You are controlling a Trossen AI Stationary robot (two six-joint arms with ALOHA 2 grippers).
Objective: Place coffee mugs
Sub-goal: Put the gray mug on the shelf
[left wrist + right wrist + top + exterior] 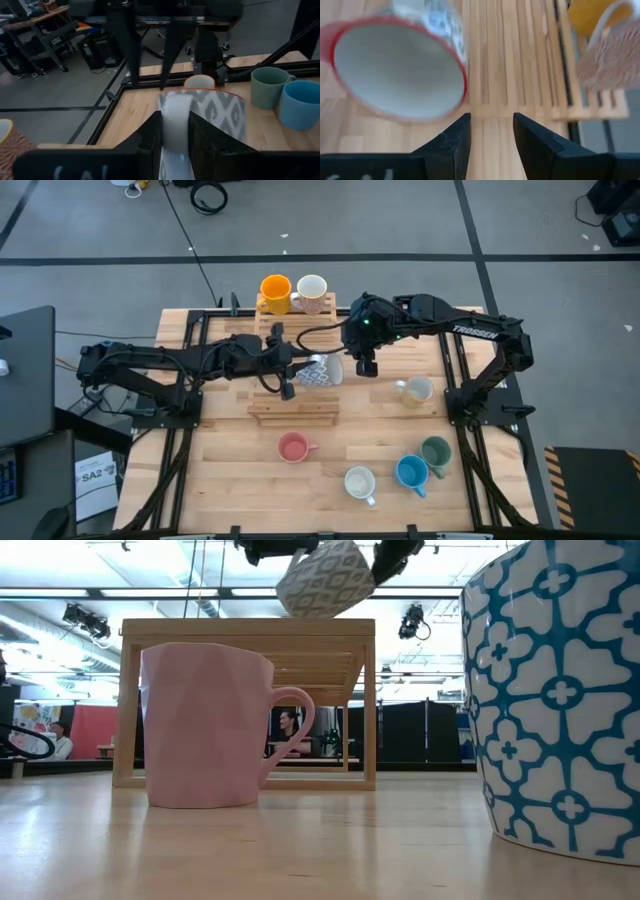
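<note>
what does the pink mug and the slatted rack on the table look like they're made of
The pink faceted mug looks like glazed ceramic with a satin finish: thick opaque walls, soft highlights along its angled facets, though matte-coated stoneware can't be ruled out. The pale slatted rack looks like unfinished light wood: visible grain, squared slats and a dull, unlacquered surface, much like the tabletop.

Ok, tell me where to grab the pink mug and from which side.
Take the pink mug by its rim, coming straight down from above: it stands upright, mouth open, clear of its neighbours. Pinch the wall opposite the handle, which points toward the right arm's side.
</note>
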